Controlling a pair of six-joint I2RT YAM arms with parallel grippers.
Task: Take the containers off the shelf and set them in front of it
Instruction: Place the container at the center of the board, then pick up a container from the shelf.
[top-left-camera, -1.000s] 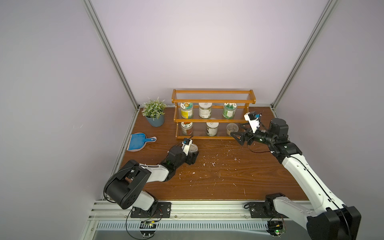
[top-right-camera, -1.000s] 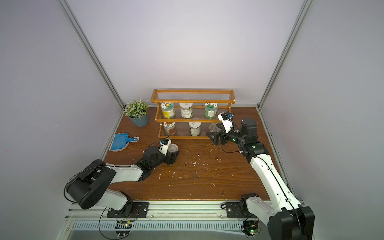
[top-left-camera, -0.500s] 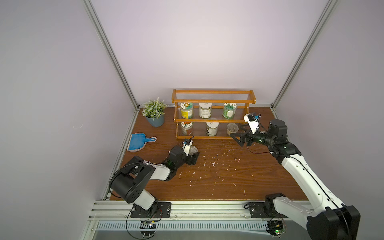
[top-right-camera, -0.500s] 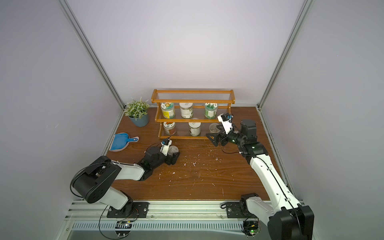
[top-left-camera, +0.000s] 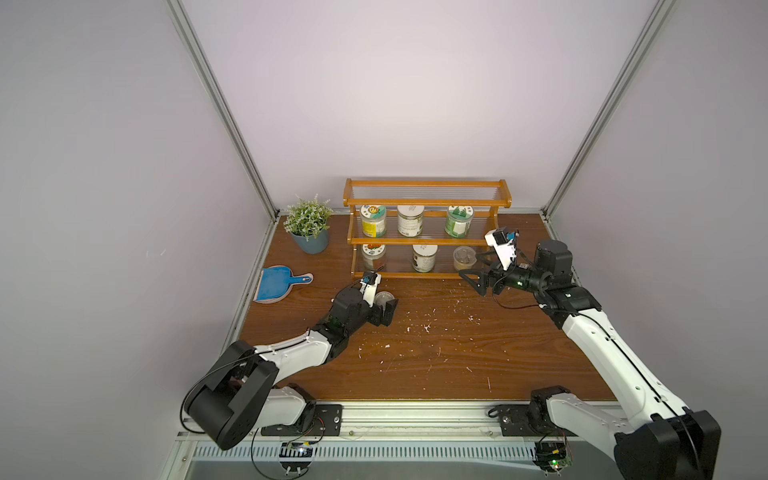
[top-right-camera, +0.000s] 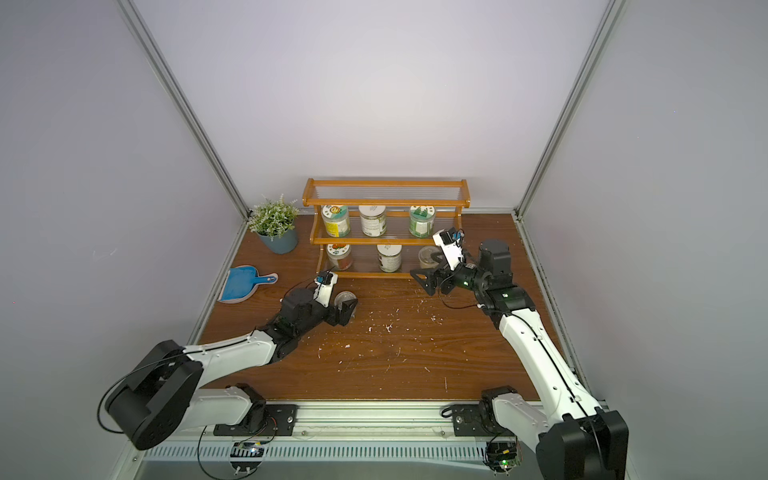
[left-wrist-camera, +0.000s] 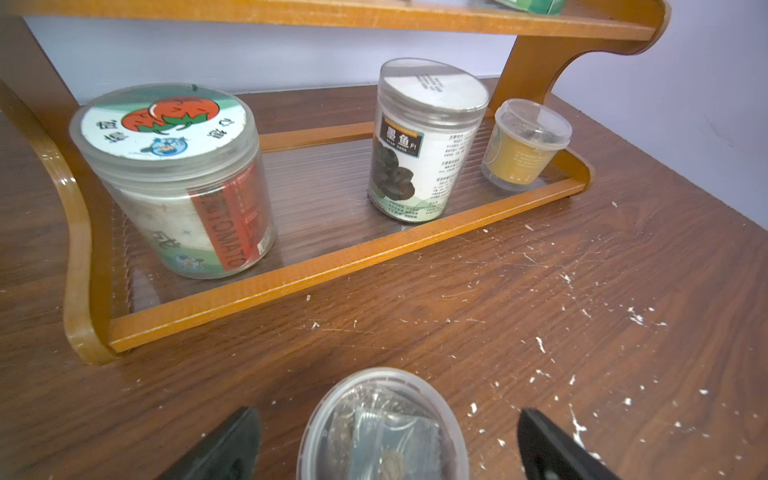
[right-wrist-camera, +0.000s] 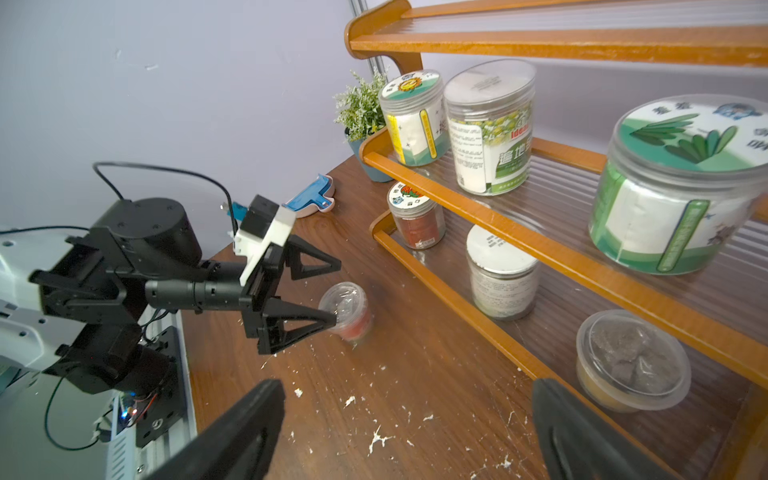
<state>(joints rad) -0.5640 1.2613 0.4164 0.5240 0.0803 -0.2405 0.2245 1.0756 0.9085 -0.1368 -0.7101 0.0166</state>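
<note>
Release judged complete: 1 tub (left-wrist-camera: 382, 428) stands on the counter (left-wrist-camera: 540, 291) between the spread left jaws. 6 containers (right-wrist-camera: 490, 129) sit on the shelf (right-wrist-camera: 540, 45); the spread right jaws should next straddle the yellow tub (right-wrist-camera: 631, 370) just ahead.

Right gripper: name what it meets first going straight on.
Probably the lower front rail of the orange-brown wooden shelf, or just over it the white-lidded clear jar; depth is unclear.

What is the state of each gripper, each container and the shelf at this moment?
left gripper, open, fingers either side of the clear-lid tub.
right gripper, open, holding nothing.
clear-lid tub, upright on the table, lid on.
shelf, standing, three containers on its middle tier and three on its bottom tier, all upright, lidded.
</note>
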